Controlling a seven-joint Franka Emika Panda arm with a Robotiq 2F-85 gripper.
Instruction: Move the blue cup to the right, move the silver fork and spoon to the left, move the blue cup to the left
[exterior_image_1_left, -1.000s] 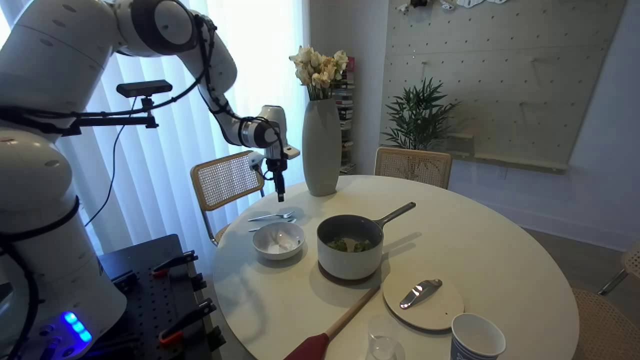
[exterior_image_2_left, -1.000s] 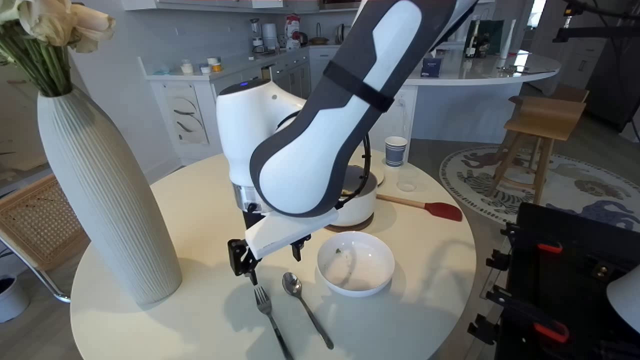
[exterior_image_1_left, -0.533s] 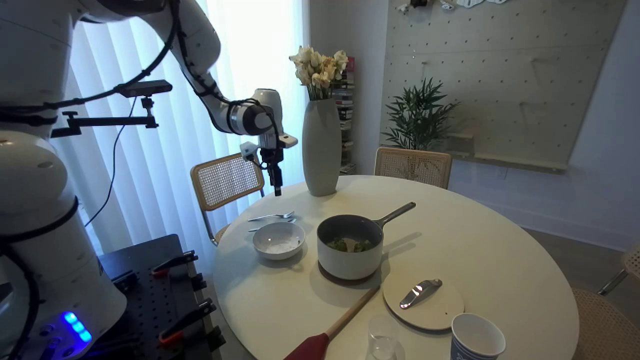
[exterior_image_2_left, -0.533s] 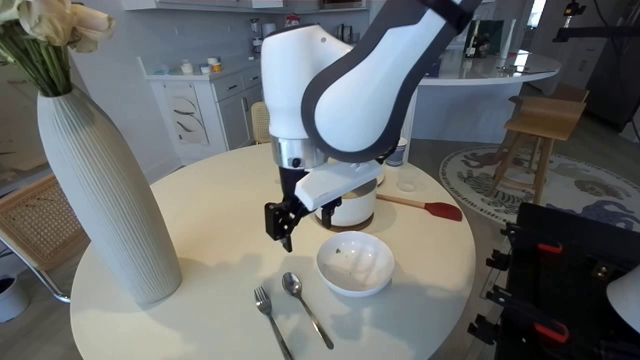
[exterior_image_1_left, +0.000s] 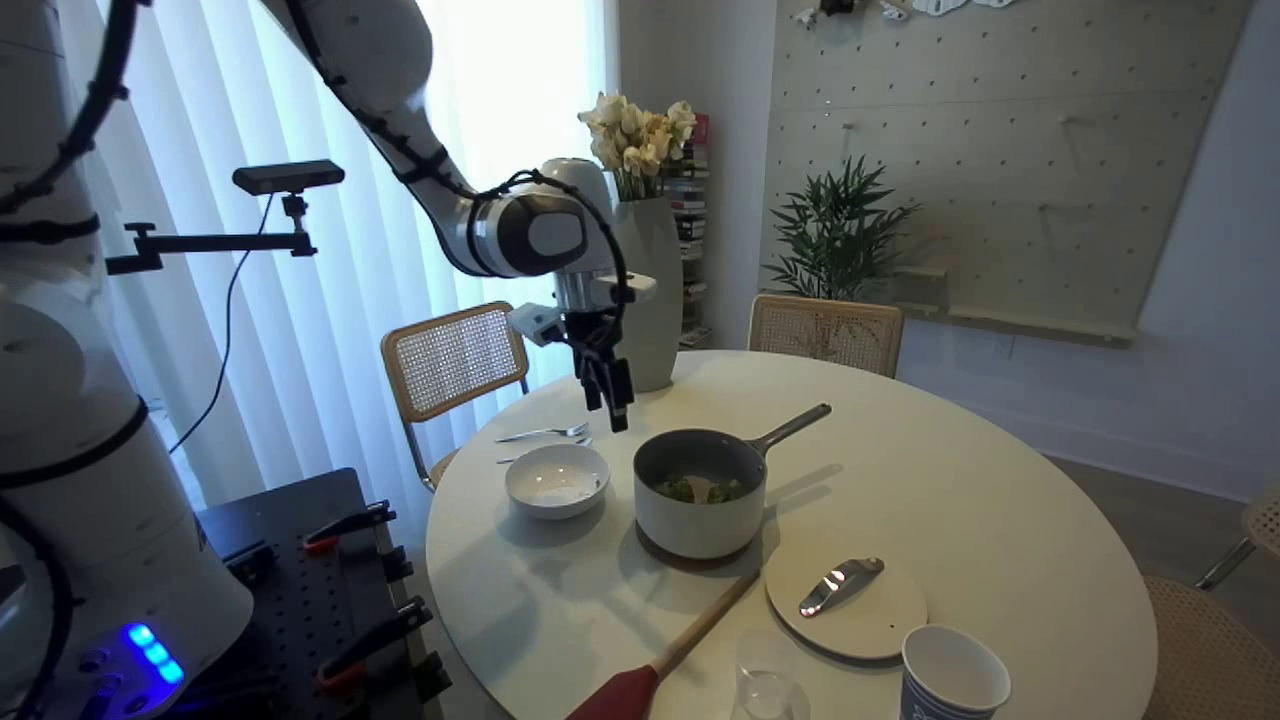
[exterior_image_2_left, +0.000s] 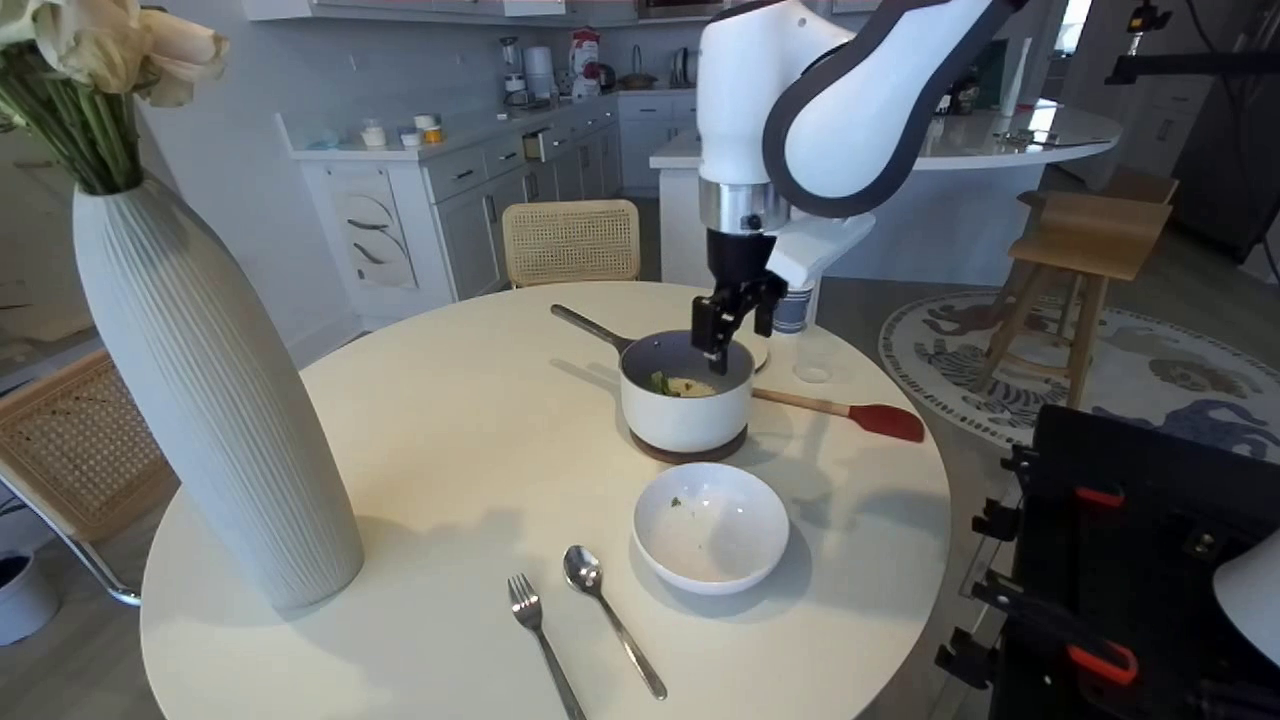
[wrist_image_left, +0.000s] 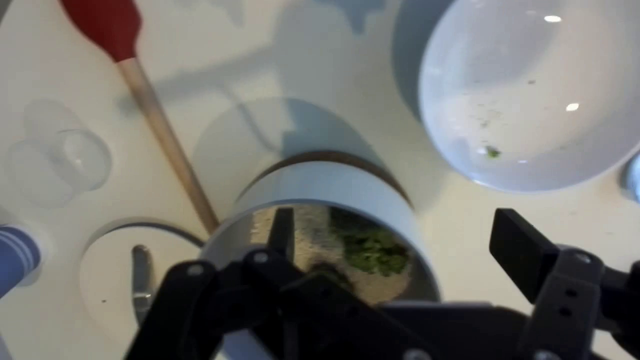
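Observation:
The blue cup (exterior_image_1_left: 952, 675), blue outside with pale stripes and white inside, stands beyond the pot in an exterior view (exterior_image_2_left: 790, 310) and at the left edge of the wrist view (wrist_image_left: 17, 257). The silver fork (exterior_image_2_left: 537, 625) and spoon (exterior_image_2_left: 612, 620) lie side by side on the table beside the white bowl (exterior_image_2_left: 712, 528); the bowl partly hides the spoon in an exterior view (exterior_image_1_left: 508, 460). My gripper (exterior_image_1_left: 608, 415) is open and empty, raised near the pot in both exterior views (exterior_image_2_left: 742, 350). In the wrist view its spread fingers (wrist_image_left: 397, 235) straddle the pot's rim from above.
The pot (exterior_image_1_left: 700, 520), with green food inside, stands on a brown trivet. A red spatula (exterior_image_1_left: 690, 640) lies beside it. A pale plate (exterior_image_1_left: 900, 630) bears a silver utensil (exterior_image_1_left: 842, 587). A clear cup (exterior_image_1_left: 768, 690) and a tall white vase (exterior_image_2_left: 230, 400) also stand on the table.
My gripper has risen and moved from above the fork's tines towards the pot, rightwards in both exterior views. Its fingers stay apart. The fork, spoon, bowl and cup have not moved.

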